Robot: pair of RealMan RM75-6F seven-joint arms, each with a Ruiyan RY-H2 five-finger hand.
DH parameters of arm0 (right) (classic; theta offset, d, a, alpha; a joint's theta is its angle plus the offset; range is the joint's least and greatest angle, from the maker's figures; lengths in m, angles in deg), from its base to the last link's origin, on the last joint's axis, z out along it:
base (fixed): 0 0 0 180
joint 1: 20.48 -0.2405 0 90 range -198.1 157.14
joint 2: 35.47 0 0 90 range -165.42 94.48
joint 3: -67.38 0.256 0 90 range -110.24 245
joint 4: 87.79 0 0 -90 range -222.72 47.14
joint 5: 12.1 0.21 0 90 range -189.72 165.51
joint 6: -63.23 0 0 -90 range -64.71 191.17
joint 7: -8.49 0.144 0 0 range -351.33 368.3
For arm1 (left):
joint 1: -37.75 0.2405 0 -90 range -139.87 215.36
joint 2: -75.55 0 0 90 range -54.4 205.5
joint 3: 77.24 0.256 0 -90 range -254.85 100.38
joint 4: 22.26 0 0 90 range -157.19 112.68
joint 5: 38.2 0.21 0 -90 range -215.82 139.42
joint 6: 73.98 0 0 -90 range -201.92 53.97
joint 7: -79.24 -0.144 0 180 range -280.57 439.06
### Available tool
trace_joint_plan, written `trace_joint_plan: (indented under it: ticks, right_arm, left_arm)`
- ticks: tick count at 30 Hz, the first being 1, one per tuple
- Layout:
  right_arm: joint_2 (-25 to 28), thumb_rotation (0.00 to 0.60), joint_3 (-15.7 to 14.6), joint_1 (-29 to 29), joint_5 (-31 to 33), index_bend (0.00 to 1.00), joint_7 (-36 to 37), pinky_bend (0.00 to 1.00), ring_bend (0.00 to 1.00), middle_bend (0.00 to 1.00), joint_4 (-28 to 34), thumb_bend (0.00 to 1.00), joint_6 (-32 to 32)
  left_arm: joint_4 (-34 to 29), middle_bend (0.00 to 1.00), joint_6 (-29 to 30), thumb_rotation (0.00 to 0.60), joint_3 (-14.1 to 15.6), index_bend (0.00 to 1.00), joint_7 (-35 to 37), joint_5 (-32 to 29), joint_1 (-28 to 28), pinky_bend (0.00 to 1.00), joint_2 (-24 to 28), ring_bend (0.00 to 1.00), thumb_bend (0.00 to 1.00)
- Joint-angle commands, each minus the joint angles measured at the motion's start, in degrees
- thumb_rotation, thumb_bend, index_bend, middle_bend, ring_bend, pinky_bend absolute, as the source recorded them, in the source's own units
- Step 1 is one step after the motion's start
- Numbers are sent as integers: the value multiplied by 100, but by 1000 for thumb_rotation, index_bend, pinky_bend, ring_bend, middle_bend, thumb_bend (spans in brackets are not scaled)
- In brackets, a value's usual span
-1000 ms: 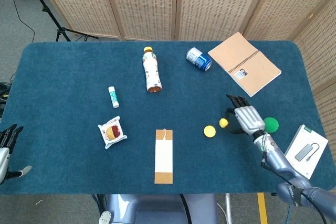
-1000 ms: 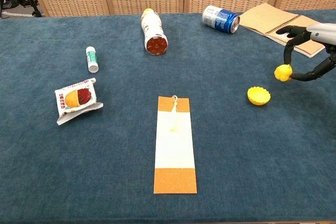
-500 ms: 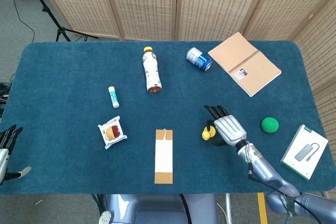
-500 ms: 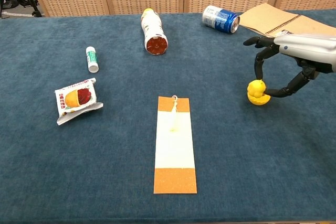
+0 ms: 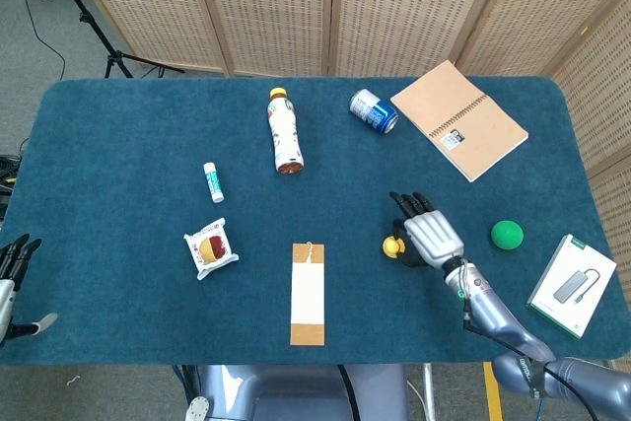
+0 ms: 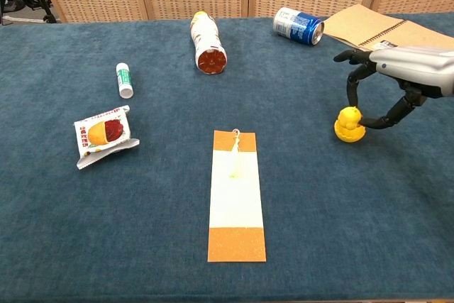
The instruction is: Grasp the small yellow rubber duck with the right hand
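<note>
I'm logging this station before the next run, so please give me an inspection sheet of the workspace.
Surface: blue cloth table.
Job's things: small yellow duck pinched by the right hand, above the yellow cap.
Clutter: bottle and blue can lying down; notebook; white tube; snack packet; bookmark card; green ball; white box.
Hands: right hand holds the duck; left hand at the table's edge, holding nothing.
Cables: black cable on the floor.
Surroundings: wicker screens, tripod legs.
</note>
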Motion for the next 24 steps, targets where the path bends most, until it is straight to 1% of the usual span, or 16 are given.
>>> trace_joint_plan:
  ticks: [1, 8, 19, 24]
  right_arm:
    - [-40, 600, -4, -14, 21, 521, 26, 0, 0, 0, -61, 414, 28]
    - [-110, 600, -5, -54, 79, 522, 22, 0, 0, 0, -236, 415, 93]
    - [-112, 600, -39, -78, -8, 520, 126, 0, 0, 0, -277, 406, 101]
    - [-127, 600, -48, -80, 12, 475, 106, 0, 0, 0, -291, 387, 106]
  left_arm:
    - [-1, 0, -10, 600, 0, 0, -18, -10, -4, 0, -9, 0, 0]
    - [-12, 0, -24, 600, -6, 0, -38, -33, -10, 0, -17, 0, 0]
    - [-16, 0, -23, 600, 0, 0, -61, -24, -13, 0, -27, 0, 0]
    - [-4, 0, -25, 600, -1, 0, -46, -31, -10, 0, -25, 0, 0]
